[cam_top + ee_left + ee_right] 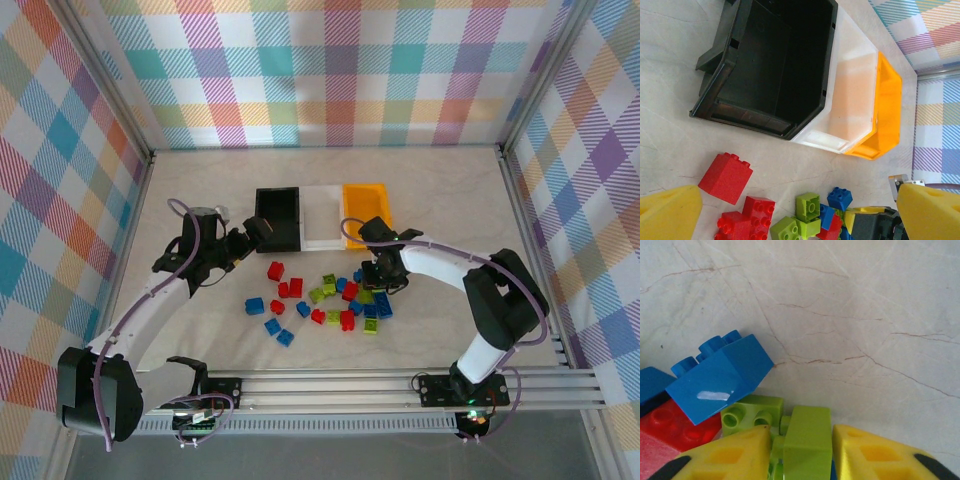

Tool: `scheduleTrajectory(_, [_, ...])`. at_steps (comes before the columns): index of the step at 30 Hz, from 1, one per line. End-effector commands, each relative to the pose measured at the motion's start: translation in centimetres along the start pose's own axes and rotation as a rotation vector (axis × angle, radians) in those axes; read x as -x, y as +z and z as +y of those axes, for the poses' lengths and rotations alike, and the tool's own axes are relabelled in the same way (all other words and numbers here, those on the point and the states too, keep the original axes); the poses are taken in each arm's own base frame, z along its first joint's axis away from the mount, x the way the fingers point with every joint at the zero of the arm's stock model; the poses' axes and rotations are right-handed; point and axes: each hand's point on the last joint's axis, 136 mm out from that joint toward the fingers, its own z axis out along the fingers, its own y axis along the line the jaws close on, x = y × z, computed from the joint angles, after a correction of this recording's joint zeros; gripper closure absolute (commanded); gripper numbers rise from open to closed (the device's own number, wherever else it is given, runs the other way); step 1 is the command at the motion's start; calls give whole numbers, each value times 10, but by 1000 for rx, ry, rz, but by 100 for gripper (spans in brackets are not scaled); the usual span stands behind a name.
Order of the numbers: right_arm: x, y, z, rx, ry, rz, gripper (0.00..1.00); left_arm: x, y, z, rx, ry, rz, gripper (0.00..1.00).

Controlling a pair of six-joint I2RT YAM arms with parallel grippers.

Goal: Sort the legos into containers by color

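Overhead, the containers (322,190) sit in a joined row at the centre of the table (200,180) — black bin (278,215) on the left, white bin (322,215) in the middle, orange-yellow bin (367,205) on the right. Just below them the legos (330,300) lie scattered across the middle of the frame, with red, blue and lime all mixed together. The right gripper (380,282) is down at the upper right edge of that pile. Its wrist view shows the catch under way: the yellow fingers (725,457) are closing on a lime green brick (807,437) from both sides at the bottom of the frame. A tilted blue brick (720,377) leans at the left over a red one. The left gripper (258,234) hovers right at the black bin's lower left corner. In its wrist view the jaws are spread wide into the two bottom corners, and a red brick (726,177) lies on the table just below the black bin — close to it, not touching.
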Motion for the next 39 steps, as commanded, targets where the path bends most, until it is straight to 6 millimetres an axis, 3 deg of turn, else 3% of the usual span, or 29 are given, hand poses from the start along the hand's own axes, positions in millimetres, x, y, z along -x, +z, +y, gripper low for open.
scheduleTrajectory(1, [4,-3,0,-10,-5,-20,67,-5,2,3,14,-6,17,0])
scheduleTrajectory(7, [12,-15,1,-4,-14,-65,78,-4,5,2,14,-4,22,0])
scheduleTrajectory(10, [25,-35,4,11,-25,-121,81,-3,5,2,14,2,22,0])
scheduleTrajectory(14, [65,-73,6,33,-30,-242,81,-5,5,5,31,5,30,0])
scheduleTrajectory(17, [103,-86,7,39,-14,-306,81,-12,3,18,80,-9,42,1])
scheduleTrajectory(23, [175,-74,2,28,43,-345,79,-19,-3,49,203,-44,29,2])
scheduleTrajectory(27, [204,-56,-2,9,69,-325,78,-24,-5,68,281,-57,33,3])
scheduleTrajectory(31, [216,-39,-6,0,96,-303,73,-31,-5,84,335,-58,47,7])
scheduleTrajectory(33, [219,-34,-5,15,104,-290,62,-35,-4,90,357,-57,59,8])
scheduleTrajectory(36, [223,-44,-1,47,105,-316,47,-38,-7,95,388,-51,67,9])
scheduleTrajectory(39, [221,-59,2,79,102,-350,41,-40,-14,99,431,-27,65,11])
